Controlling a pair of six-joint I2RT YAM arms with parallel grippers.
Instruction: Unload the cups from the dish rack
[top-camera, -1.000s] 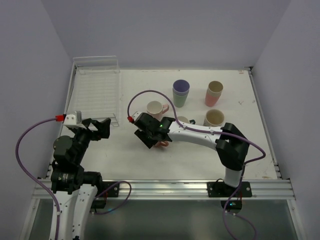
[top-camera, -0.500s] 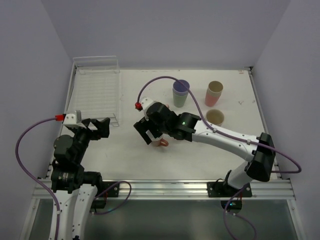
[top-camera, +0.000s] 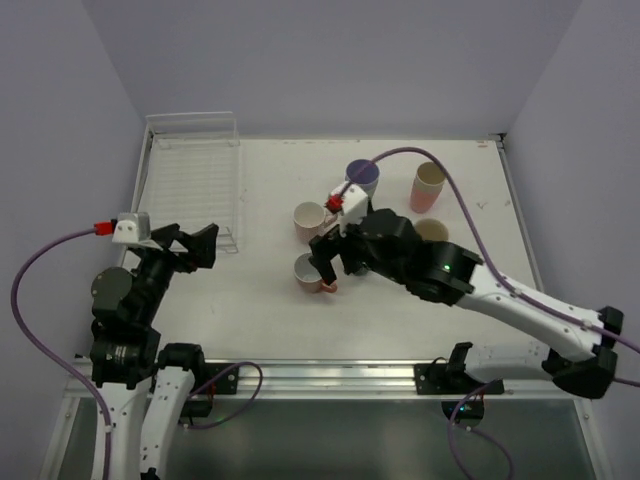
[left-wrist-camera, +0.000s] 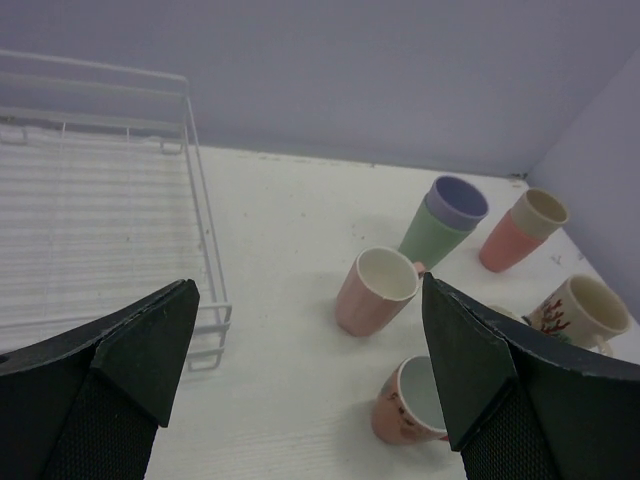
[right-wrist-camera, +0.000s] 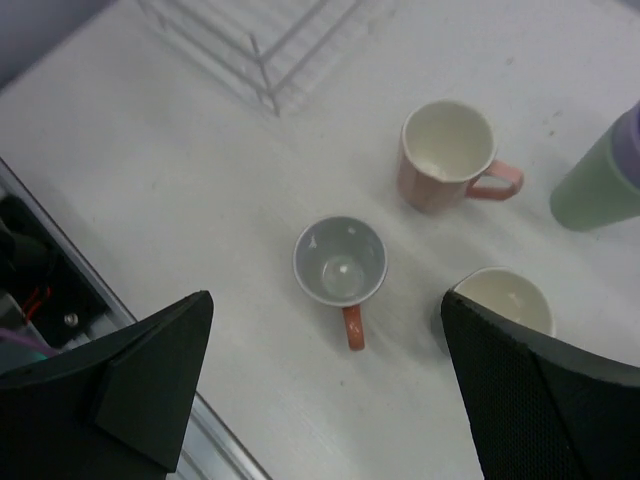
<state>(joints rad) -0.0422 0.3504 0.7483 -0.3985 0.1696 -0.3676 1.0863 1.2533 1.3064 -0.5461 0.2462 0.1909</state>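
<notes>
One overhead, two wrist cameras.
Top looks down on the whole table (top-camera: 270, 320); both nearer wrist views share the pink mug (left-wrist-camera: 373, 290).

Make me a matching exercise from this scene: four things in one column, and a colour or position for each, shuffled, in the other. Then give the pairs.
Column one
1. purple tumbler
2. beige tumbler
3. orange-handled mug
4. dish rack

Column two
A. white wire grid
B. nested in the green tumbler
C. upright, grey inside
D. nested in the pink tumbler

Pairs: 1-B, 2-D, 3-C, 4-A
</notes>
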